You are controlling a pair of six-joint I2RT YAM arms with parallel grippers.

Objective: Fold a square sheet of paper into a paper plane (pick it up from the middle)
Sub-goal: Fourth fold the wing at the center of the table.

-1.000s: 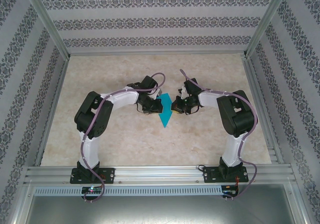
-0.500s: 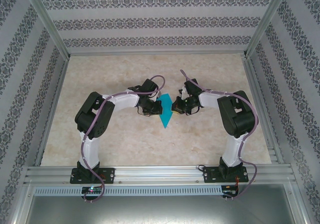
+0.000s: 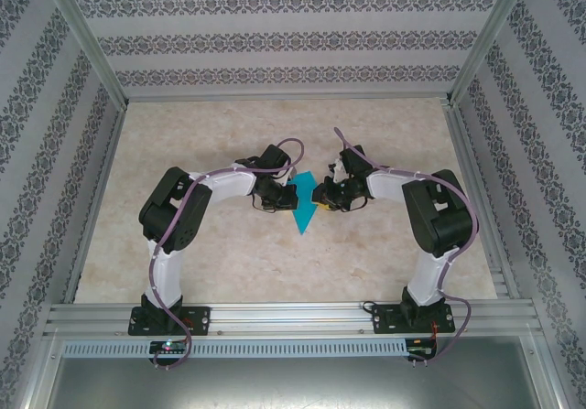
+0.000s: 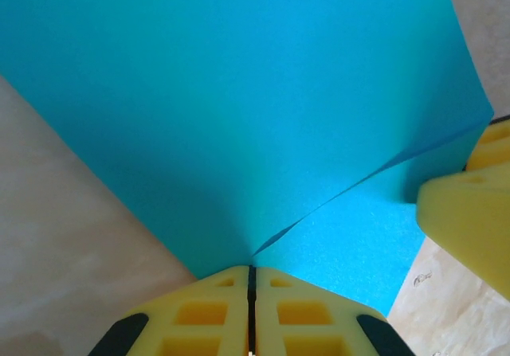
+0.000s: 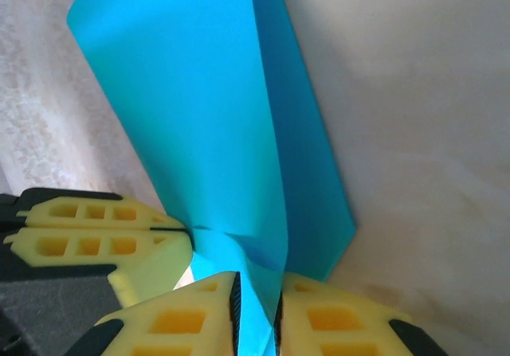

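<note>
A turquoise-blue paper (image 3: 301, 213), folded to a slim dart shape with its tip toward the near edge, hangs between both grippers at mid-table. My left gripper (image 3: 285, 196) grips its left edge; in the left wrist view the yellow jaws (image 4: 252, 270) are pressed together on the paper (image 4: 239, 109) where a crease meets them. My right gripper (image 3: 317, 196) is at the paper's right edge. Its jaws (image 5: 255, 283) stand slightly apart, with a fold of the paper (image 5: 207, 125) running loosely through the gap. The left gripper's fingers (image 5: 119, 232) show just beside it.
The marbled tabletop (image 3: 229, 253) is bounded by aluminium rails (image 3: 293, 317) at the near edge and patterned walls (image 3: 284, 38) on three sides. Both arms' elbows (image 3: 169, 209) bend outward, to the left and to the right of the paper.
The right gripper's jaws have parted a little around the paper. The left gripper stays clamped. Both arms and the paper have barely shifted.
</note>
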